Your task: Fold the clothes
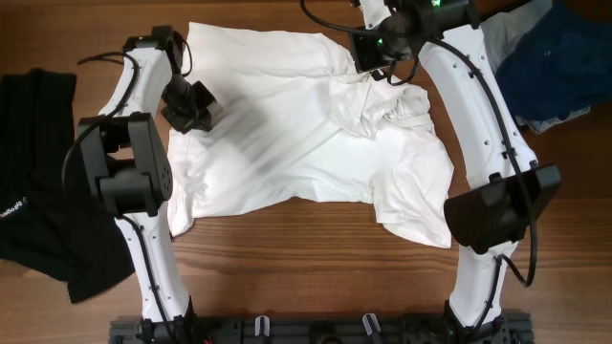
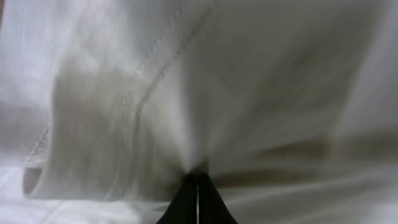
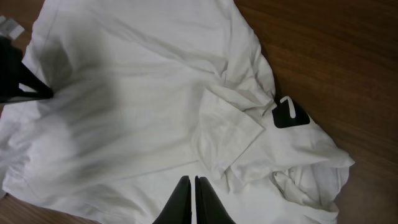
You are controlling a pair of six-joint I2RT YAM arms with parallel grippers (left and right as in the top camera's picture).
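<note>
The shirt (image 1: pixel 287 143) is spread across the middle of the table (image 1: pixel 316 258), mostly flat on its left half and bunched into folds toward the far right corner. Shallow tension lines are seen running across the cloth between the two grippers.

The left gripper (image 2: pixel 198 177) is set at the shirt's left edge. Its jaws are closed tight on the shirt, and in the left wrist view creases are seen radiating from the tips, with a stitched seam running up to the right.

The right gripper (image 3: pixel 193 182) is held above the shirt's far right part. Its jaws are pressed together with only a thin line between them. No cloth is pinched there.

In the right wrist view a sleeve (image 3: pixel 227 134) is seen folded back over the shirt's body, and a black patch (image 3: pixel 291 114) with a white mark is shown just beside it.

A black garment (image 1: pixel 38 182) is laid at the table's left edge, apart from the shirt. A blue garment (image 1: pixel 559 67) and a grey one (image 1: pixel 512 33) are piled at the far right corner.
</note>
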